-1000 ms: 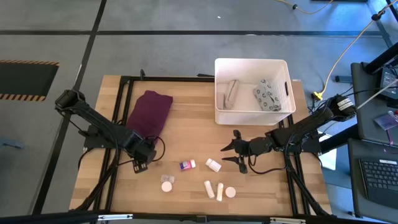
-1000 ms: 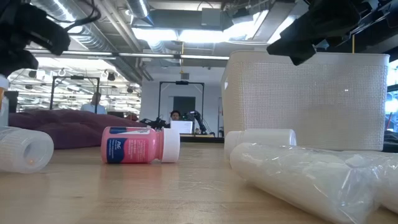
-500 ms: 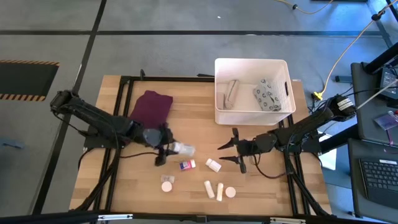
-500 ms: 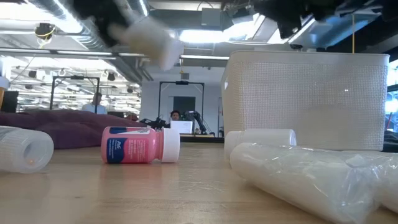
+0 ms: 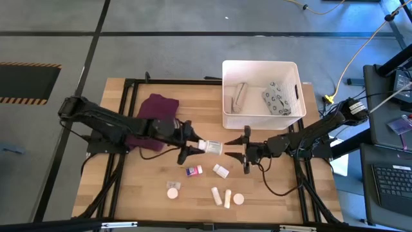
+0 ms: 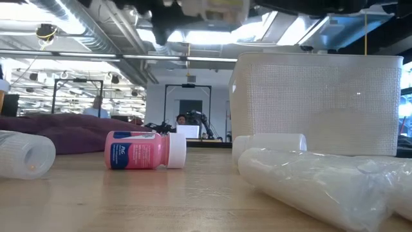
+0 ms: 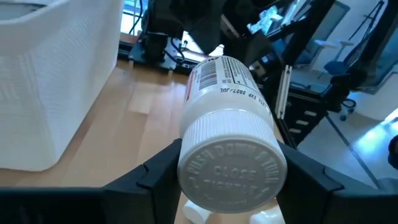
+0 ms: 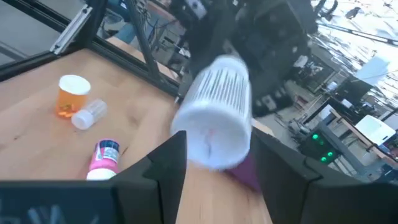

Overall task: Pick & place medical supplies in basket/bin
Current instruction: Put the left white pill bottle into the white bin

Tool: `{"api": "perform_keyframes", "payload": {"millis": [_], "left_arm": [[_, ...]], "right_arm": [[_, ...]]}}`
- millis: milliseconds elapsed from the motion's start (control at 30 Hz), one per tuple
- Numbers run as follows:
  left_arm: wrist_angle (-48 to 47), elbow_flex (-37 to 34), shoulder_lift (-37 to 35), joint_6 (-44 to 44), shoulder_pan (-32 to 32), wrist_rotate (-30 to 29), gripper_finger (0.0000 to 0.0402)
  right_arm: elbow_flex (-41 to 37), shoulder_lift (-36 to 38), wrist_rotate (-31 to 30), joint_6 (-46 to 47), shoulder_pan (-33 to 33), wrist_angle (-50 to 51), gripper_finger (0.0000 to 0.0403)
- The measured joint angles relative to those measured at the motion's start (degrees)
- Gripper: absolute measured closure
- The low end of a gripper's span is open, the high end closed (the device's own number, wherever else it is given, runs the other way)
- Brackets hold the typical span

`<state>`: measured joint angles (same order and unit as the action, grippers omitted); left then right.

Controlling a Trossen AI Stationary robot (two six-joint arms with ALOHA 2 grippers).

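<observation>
Left gripper (image 5: 193, 147) over mid-table, fingers clamped on a white bottle (image 5: 210, 147) near its cap end, lifted clear of the wood. Seen from the left wrist, bottle (image 7: 227, 124) lying lengthwise between the two dark fingers (image 7: 158, 174), ribbed cap toward the camera, labelled body pointing away toward the other arm. Right gripper (image 5: 246, 149) facing it from the opposite side, fingers spread partway, empty. Bottle's base end (image 8: 214, 127) just ahead of the right fingers (image 8: 163, 160), between their tips or nearly so; contact cannot be told. Bottle thus hanging between the two grippers, held by the left only.

Bin (image 5: 260, 67) at the table's far side, just beyond the grippers, with a beige roll (image 5: 239, 96) and grey pouch (image 5: 275, 99) inside. Pink bottle (image 5: 194, 171), small white bottle (image 5: 221, 171), round container (image 5: 172, 192), two tubes (image 5: 221, 196) and another round container (image 5: 239, 199) lying on the near part of the table, below the grippers. Purple cloth (image 5: 153, 117) under the left arm.
</observation>
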<state>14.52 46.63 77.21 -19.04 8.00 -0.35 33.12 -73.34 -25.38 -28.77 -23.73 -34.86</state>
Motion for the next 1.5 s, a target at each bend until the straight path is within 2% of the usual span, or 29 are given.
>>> {"api": "perform_keyframes", "payload": {"millis": [200,300,433,533,600,767,900,1033,1133,1267,1433,1500], "left_arm": [[5.2,0.0,6.4,-0.7,-1.8,0.0,0.0201],[5.2,0.0,8.6,-1.5,-2.7,0.0,0.0199],[5.5,0.0,10.4,1.4,-4.4,1.7,0.0199],[5.3,1.0,11.3,4.1,-6.5,7.4,0.0201],[5.2,1.9,11.9,6.2,-7.4,11.3,0.0200],[1.7,4.6,13.6,12.8,-7.5,14.1,0.0201],[-2.8,7.1,15.1,16.4,-6.3,13.2,0.0200],[-8.2,10.8,16.5,19.1,-4.8,11.8,0.0200],[-10.1,13.9,17.5,19.6,-3.9,11.9,0.0202],[-17.2,18.7,19.0,21.8,-3.5,11.4,0.0200],[-28.9,24.6,21.3,24.8,-3.5,3.6,0.0202],[-33.3,27.0,22.2,26.7,-3.4,2.8,0.0203]], "right_arm": [[0.0,0.0,-0.5,-2.3,-0.1,2.8,0.0224],[0.0,0.0,-4.5,-3.0,-0.1,2.6,0.0224],[0.0,2.0,-7.3,2.7,0.0,7.2,0.0213],[0.0,3.2,-7.1,12.3,-0.1,12.7,0.0182],[0.0,3.1,-7.1,15.7,0.0,14.3,0.0150],[0.0,2.7,-7.0,21.7,-0.1,14.1,0.0072],[0.0,3.0,-6.9,26.8,-0.1,13.4,0.0038],[2.1,3.0,-6.0,34.8,-0.2,15.2,0.0030],[5.3,3.1,-3.0,38.8,-0.2,20.6,0.0029],[9.5,3.0,-0.4,40.5,-0.2,27.6,0.0029],[11.5,2.9,-0.4,39.0,-0.2,30.0,0.0029],[11.9,2.9,0.1,38.9,-0.2,30.6,0.0029]]}}
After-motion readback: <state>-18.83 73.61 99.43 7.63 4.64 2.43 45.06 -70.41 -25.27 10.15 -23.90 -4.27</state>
